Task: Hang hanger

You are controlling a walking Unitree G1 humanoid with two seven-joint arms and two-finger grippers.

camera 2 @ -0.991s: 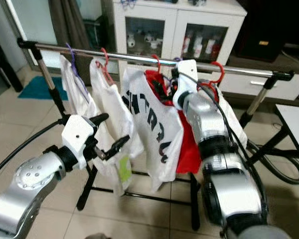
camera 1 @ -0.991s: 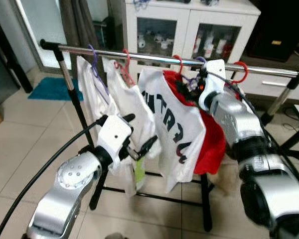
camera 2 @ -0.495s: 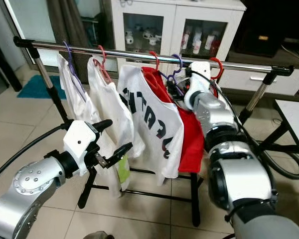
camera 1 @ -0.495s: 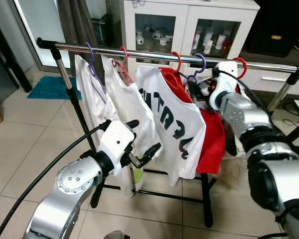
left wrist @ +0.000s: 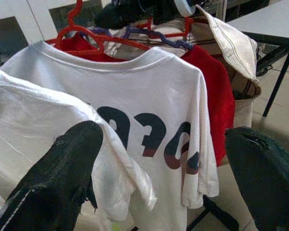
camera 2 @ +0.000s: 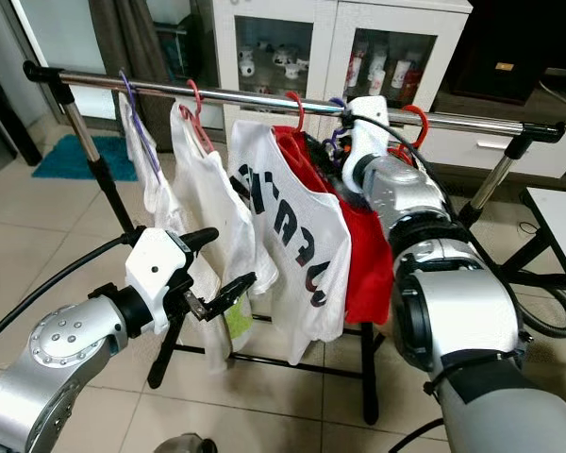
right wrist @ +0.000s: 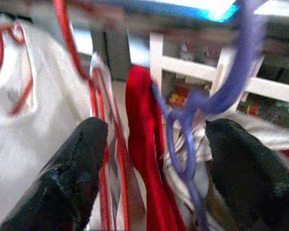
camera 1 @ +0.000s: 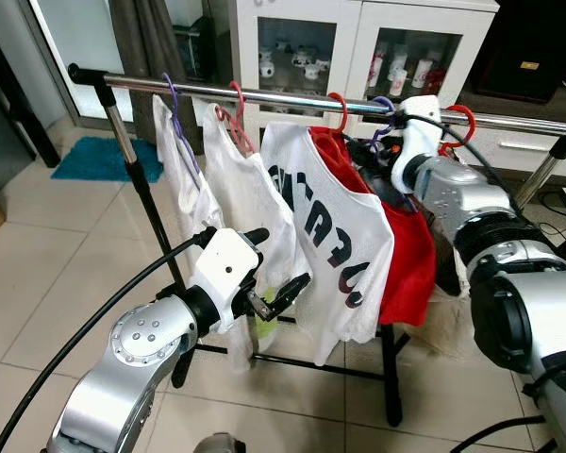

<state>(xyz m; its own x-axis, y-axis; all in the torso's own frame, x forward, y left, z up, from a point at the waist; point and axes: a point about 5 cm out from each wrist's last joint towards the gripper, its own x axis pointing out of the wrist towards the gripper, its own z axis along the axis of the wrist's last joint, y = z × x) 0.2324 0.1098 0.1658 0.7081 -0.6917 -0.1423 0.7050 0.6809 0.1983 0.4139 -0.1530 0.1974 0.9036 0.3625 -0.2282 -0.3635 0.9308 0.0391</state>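
Note:
A chrome clothes rail [camera 1: 283,97] carries several hangers with white shirts and a red garment [camera 1: 410,255]. A purple hanger [camera 1: 381,111] has its hook over the rail, between a red hanger [camera 1: 338,106] and another red one [camera 1: 462,121]. My right gripper [camera 1: 375,162] is just under the rail at that purple hanger [right wrist: 183,125]. It is open, the thin purple wire standing between its spread fingers [right wrist: 72,178]. My left gripper [camera 1: 276,258] hovers open, low in front of the white shirts, holding nothing. It faces the lettered shirt [left wrist: 149,110].
A white glass-door cabinet [camera 1: 358,47] stands close behind the rail. The rack's black legs [camera 1: 387,377] spread over the tiled floor. A blue mat [camera 1: 99,160] lies at the back left. A white table [camera 2: 561,212] and a black cable [camera 2: 547,326] are on the right.
The right gripper has shifted a little along the rail beside the purple hanger, whose hook now sits over the rail. The view has moved slightly. The left arm has hardly moved.

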